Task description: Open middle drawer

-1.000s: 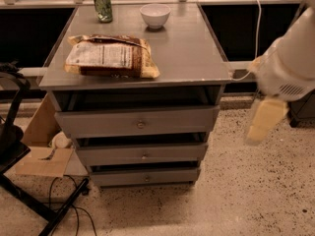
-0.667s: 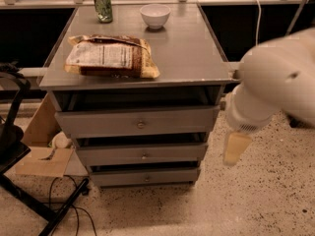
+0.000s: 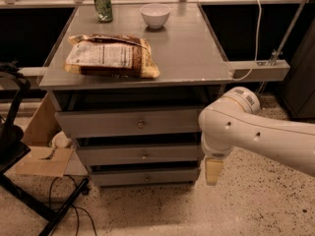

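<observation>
The middle drawer [image 3: 140, 155] is a wide gray drawer with a tiny round knob [image 3: 144, 156] at its centre. It sits shut between a taller-fronted top drawer [image 3: 129, 123] and a short bottom drawer [image 3: 145, 177]. My gripper [image 3: 213, 171] hangs down from the white arm [image 3: 256, 136] just right of the cabinet's front. It is level with the bottom drawer, apart from the fronts and well right of the knob.
On the gray cabinet top [image 3: 192, 53] lie a snack bag [image 3: 110, 56], a green can [image 3: 103, 5] and a white bowl [image 3: 155, 15]. A cardboard box [image 3: 42, 141] and black stand legs [image 3: 29, 195] are on the left. A cable [image 3: 256, 38] hangs at the right.
My arm has swung left and down from the right side. The gripper now hangs lower, close to the cabinet's right front. The drawers have not moved.
</observation>
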`<state>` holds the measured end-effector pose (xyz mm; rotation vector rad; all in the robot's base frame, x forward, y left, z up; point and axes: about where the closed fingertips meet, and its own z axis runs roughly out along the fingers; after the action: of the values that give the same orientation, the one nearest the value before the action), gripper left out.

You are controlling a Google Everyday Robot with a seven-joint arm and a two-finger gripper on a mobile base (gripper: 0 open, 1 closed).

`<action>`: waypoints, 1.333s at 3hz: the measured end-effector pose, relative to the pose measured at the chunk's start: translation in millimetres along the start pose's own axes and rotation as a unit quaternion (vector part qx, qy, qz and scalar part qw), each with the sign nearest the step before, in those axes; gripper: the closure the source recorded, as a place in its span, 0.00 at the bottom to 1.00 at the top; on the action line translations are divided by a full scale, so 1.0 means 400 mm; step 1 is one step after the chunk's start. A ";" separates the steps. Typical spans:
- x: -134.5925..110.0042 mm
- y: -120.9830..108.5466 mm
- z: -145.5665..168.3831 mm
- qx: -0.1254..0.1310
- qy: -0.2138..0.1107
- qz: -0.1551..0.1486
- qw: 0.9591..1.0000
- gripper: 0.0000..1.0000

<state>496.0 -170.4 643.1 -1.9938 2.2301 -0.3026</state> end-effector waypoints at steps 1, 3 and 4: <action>0.000 0.000 0.000 0.000 0.000 0.000 1.000 0.00; -0.088 -0.003 0.278 -0.040 -0.060 -0.011 0.997 0.00; -0.134 -0.015 0.415 -0.040 -0.094 -0.014 0.995 0.00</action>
<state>546.5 -127.6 481.7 -2.0009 2.1306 -0.0256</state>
